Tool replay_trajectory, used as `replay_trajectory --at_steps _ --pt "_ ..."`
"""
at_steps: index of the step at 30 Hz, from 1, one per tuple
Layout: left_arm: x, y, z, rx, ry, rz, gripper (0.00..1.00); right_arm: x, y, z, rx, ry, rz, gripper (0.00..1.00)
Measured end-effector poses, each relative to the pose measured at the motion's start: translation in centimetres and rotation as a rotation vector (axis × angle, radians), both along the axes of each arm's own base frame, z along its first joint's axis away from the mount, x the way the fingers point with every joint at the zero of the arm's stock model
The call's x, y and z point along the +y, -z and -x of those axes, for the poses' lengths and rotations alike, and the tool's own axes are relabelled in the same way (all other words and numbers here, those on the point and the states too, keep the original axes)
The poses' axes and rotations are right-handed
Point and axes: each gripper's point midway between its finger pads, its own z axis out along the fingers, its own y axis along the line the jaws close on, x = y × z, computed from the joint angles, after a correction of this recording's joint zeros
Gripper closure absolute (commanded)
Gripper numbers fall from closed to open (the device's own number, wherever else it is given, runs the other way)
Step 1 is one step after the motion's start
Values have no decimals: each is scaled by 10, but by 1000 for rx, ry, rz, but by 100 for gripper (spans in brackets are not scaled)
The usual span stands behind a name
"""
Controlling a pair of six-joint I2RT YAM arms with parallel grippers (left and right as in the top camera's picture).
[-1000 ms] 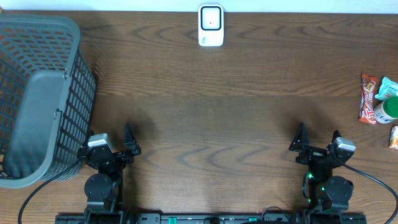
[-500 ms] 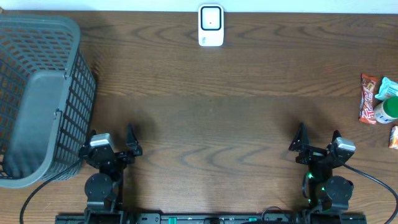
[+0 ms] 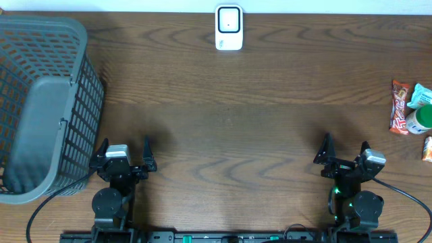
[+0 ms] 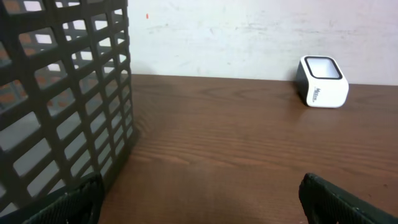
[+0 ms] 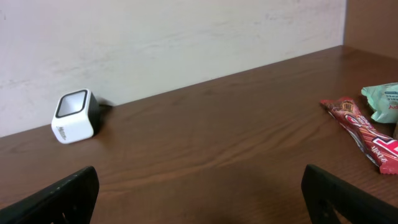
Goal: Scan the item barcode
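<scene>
The white barcode scanner (image 3: 229, 28) stands at the table's far edge, also seen in the left wrist view (image 4: 321, 82) and the right wrist view (image 5: 73, 116). Candidate items lie at the right edge: a red snack bar (image 3: 399, 106) (image 5: 364, 134), a green packet (image 3: 420, 96) (image 5: 384, 102) and a green-and-white bottle (image 3: 421, 119). My left gripper (image 3: 125, 144) (image 4: 199, 200) rests open near the front edge, beside the basket, nothing between its fingers. My right gripper (image 3: 345, 143) (image 5: 199, 196) is open and empty too, well short of the items.
A large grey mesh basket (image 3: 40, 101) (image 4: 62, 99) fills the left side of the table, close to my left gripper. An orange packet (image 3: 427, 148) lies at the right edge. A pale wall runs behind the scanner.
My left gripper has shifted and turned slightly to the right. The right arm and all objects have stayed put.
</scene>
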Motion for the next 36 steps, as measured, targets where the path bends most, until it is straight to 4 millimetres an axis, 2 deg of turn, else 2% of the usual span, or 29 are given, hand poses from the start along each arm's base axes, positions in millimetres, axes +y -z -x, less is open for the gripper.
replay_trajectory --at_steps 27,36 --pt "-1 0 0 2 8 -9 0 -1 0 0 0 6 4 1" --pt "-1 0 0 2 8 -9 0 4 1 0 33 -41 239 1"
